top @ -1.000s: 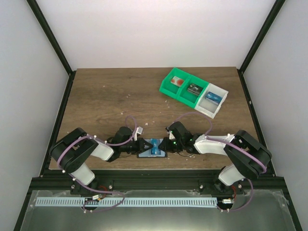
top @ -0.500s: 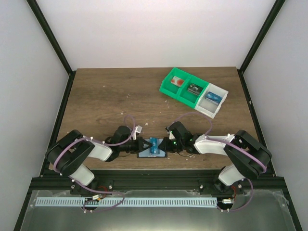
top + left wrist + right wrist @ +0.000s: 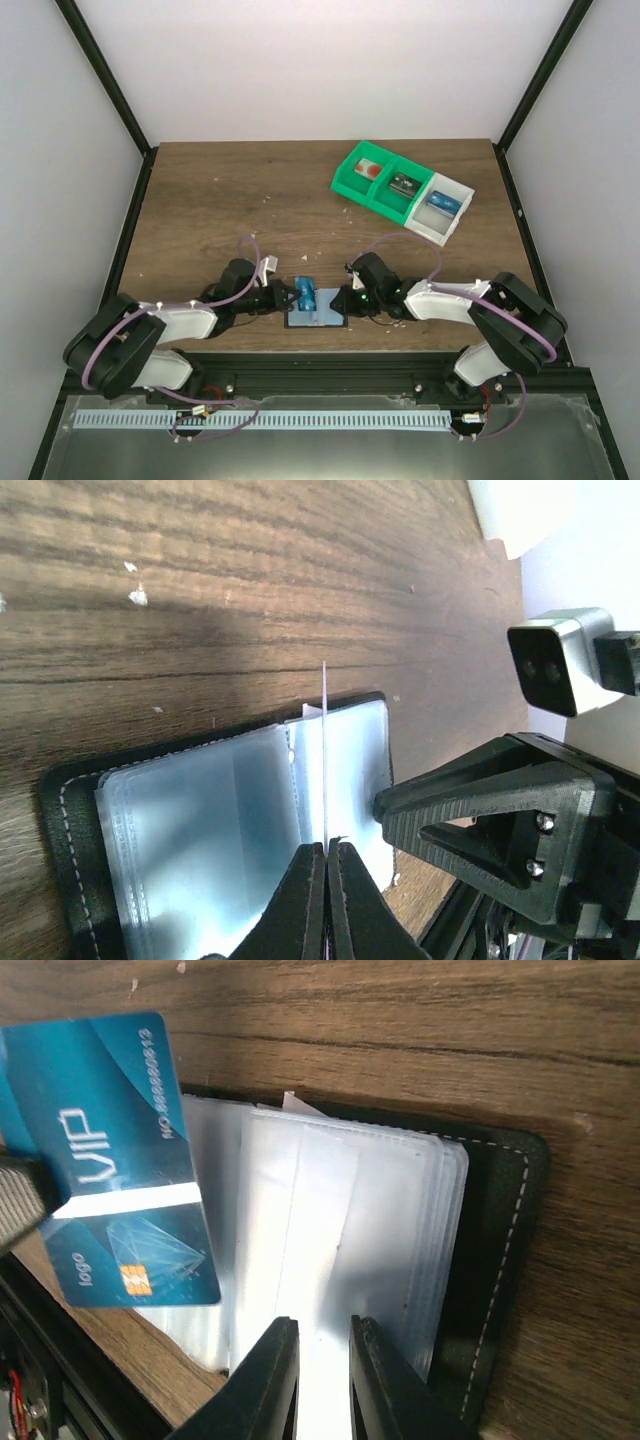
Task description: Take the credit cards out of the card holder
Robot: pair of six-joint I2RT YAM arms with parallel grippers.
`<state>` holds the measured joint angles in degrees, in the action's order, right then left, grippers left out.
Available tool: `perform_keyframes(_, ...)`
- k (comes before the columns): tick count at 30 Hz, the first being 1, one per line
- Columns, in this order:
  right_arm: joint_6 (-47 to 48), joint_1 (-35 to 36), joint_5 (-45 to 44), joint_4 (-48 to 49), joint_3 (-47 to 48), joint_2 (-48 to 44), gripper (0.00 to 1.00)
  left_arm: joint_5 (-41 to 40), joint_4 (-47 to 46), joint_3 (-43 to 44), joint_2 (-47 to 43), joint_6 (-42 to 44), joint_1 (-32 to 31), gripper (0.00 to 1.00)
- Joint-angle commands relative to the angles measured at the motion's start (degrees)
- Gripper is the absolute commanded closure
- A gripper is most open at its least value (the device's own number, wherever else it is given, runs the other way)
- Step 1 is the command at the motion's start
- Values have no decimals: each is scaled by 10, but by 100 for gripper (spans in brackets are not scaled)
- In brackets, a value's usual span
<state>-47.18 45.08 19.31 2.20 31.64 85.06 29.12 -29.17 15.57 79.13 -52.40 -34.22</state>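
Blue card (image 3: 110, 1160) pinched by left gripper (image 3: 325, 852) over card holder (image 3: 500, 1240); right gripper (image 3: 323, 1325) narrow

The blue card (image 3: 110, 1160), at nine o'clock in the right wrist view, bears "VIP" in large white letters; at one o'clock of that word runs a number, seemingly "NO 88880813"; toward six o'clock, just beside the gold chip, stands a small "logo"; all the print lies turned sideways.
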Motion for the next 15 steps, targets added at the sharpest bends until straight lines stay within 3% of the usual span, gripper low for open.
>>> perform_keyframes(1, 39, -3, -10, -23, 7, -26, 83, -14, 60, 1, -50, 37, 7, 100)
perform_keyframes(11, 181, -10, -16, -117, 68, -156, 79, 59, 180, 41, -143, 133, 9, 100)
perform_keyframes(15, 224, -20, 31, -154, 87, -189, 78, 111, 201, 56, -171, 161, 10, 100)
